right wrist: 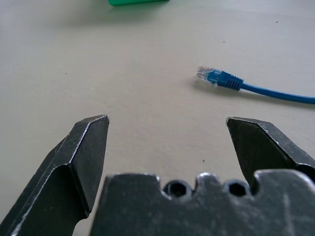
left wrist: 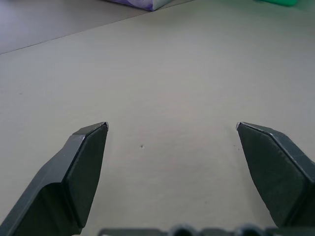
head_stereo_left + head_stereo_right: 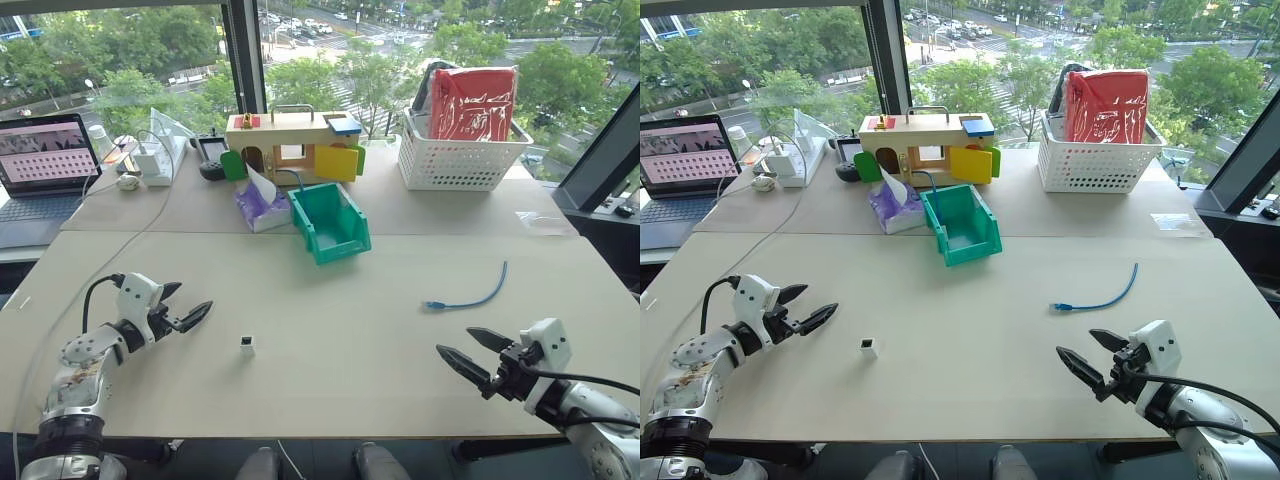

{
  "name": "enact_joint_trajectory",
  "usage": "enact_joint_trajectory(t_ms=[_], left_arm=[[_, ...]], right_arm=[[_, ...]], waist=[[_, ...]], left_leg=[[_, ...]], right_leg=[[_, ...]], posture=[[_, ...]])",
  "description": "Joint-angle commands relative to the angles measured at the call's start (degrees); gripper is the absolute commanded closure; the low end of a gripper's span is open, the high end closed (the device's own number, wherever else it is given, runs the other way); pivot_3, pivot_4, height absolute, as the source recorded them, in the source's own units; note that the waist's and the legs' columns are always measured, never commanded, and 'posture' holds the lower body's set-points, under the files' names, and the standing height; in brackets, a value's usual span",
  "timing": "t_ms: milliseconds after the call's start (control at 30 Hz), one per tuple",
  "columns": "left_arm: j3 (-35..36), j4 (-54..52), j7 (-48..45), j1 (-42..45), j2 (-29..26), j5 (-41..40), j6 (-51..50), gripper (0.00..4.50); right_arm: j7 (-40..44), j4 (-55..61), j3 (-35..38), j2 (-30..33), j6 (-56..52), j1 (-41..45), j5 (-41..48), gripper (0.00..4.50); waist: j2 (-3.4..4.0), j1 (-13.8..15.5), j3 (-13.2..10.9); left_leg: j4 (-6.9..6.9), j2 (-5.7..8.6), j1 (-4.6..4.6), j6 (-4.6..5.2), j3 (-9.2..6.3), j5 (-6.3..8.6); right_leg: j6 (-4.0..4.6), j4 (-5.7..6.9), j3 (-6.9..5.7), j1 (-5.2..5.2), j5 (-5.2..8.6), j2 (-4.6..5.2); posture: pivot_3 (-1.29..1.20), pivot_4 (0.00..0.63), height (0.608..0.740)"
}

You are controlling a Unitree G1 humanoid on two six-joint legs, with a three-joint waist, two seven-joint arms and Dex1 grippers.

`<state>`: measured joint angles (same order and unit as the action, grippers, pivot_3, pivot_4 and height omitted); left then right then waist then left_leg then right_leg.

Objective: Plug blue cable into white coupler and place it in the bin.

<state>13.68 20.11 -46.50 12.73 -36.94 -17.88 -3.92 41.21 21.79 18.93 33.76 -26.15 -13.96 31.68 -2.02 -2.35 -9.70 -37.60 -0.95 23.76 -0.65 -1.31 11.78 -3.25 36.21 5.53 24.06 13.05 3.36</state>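
both grippers wait low with fingers wide apart, holding nothing: right gripper (image 3: pixel 475 356) near the blue cable (image 3: pixel 470 296), left gripper (image 3: pixel 186 305) near the white coupler (image 3: pixel 247 345). farther back sits the bin (image 3: pixel 329 222). that tiny coupler could slide away if a finger bumps it.

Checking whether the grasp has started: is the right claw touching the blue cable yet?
Apart. The left eye view shows bare table between the open right claw and the blue cable; the right wrist view shows the plug lying beyond the fingertips.
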Motion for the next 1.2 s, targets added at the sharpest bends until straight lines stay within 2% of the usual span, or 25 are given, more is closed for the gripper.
enact_joint_trajectory(t_ms=[33,200,333,533,633,733,833,967,1100,1200], left_arm=[[-0.02,-0.8,-1.09,2.65,-1.59,-0.02,-0.61,0.0],[3.12,-4.35,-6.56,9.89,-3.39,-8.18,-7.25,0.0],[6.95,-11.72,-9.98,8.4,-6.17,-15.56,-14.41,0.0],[11.9,-31.63,-10.2,-4.99,-9.78,-24.72,-26.44,0.0],[18.53,-36.54,-7.86,-11.18,-9.02,-29.02,-29.53,0.0],[23.77,-44.81,-8.02,-22.32,-6.62,-30.62,-29.91,0.0],[25.46,-52.51,-6.72,-30.87,-3.86,-31.53,-29.82,0.0],[23.02,-60.89,-2.6,-38.81,1.35,-30.51,-28.26,0.0],[6.77,-69.36,15.97,-43.24,12.86,-16.47,-28.19,0.0],[-0.69,-72.03,20.94,-43.95,16.42,-12.81,-28.61,0.0]], right_arm=[[1.77,-0.83,1.63,1.42,2.06,1.17,0.06,0.09],[6.63,-0.58,1.68,7.55,-0.46,6.12,2.68,0.09],[8.78,0.51,-0.54,11.39,-4.59,12.56,5.77,0.09],[12.17,-1.83,-7.4,13.31,-7.96,24.28,6.28,0.09],[13.57,-3.54,-11.27,13.38,-9.23,29.77,5.31,0.09],[14.86,-7.06,-16.11,11.9,-10.39,37.26,3.94,0.09],[16.15,-10.36,-19.9,9.93,-10.06,42.62,2.3,0.09],[18.24,-12.43,-23.17,7.89,-10.09,46.73,1.27,0.09],[18.97,-15.5,-26.12,5.24,-8.83,50.11,-1.35,0.09],[19.09,-15.42,-26.49,4.6,-9.25,50.55,-2.03,0.09]], waist=[[0.0,-0.01,0.0],[-0.01,0.12,-0.01],[0.02,-0.69,0.0],[-0.02,-1.4,-0.03],[-0.02,-1.29,-0.04],[-0.02,-1.37,-0.04],[-0.03,-1.51,-0.04],[-0.03,-0.79,-0.04],[-0.02,-0.13,-0.03],[-0.12,0.12,-0.02]], left_leg=[[0.0,0.0,0.0,0.0,0.0,0.0],[-0.22,0.03,0.08,0.01,-0.01,0.0],[-0.21,-0.04,0.04,0.01,0.0,0.01],[-0.16,-0.03,0.07,0.03,-0.02,0.04],[-0.18,-0.04,0.08,0.03,-0.02,0.04],[-0.18,-0.08,0.05,0.03,-0.01,0.04],[-0.18,-0.08,0.03,0.03,0.1,0.04],[-0.18,-0.08,0.04,0.02,0.08,0.04],[-0.21,-0.02,0.02,0.02,0.1,0.04],[-0.26,0.01,0.06,0.02,-0.03,0.03]], right_leg=[[0.0,0.0,0.0,0.0,0.0,0.0],[-0.1,0.03,-0.01,-0.02,-0.06,0.0],[-0.08,0.07,-0.01,0.0,-0.06,-0.04],[0.27,0.07,0.01,0.03,-0.26,-0.02],[0.22,0.05,-0.01,0.03,-0.23,-0.02],[0.22,0.03,-0.02,0.04,-0.21,-0.03],[0.33,0.01,0.01,0.06,-0.26,0.03],[0.35,-0.04,-0.01,0.02,-0.26,0.02],[0.34,-0.09,0.02,-0.05,-0.27,0.06],[0.32,-0.06,-0.01,-0.08,-0.29,-0.01]], posture=[[0.0,0.15,0.733],[0.0,0.15,0.733],[0.0,0.15,0.733],[0.0,0.15,0.733],[0.0,0.15,0.733],[0.0,0.15,0.733],[0.0,0.15,0.733],[0.0,0.15,0.733],[0.0,0.15,0.733],[0.0,0.15,0.733]])
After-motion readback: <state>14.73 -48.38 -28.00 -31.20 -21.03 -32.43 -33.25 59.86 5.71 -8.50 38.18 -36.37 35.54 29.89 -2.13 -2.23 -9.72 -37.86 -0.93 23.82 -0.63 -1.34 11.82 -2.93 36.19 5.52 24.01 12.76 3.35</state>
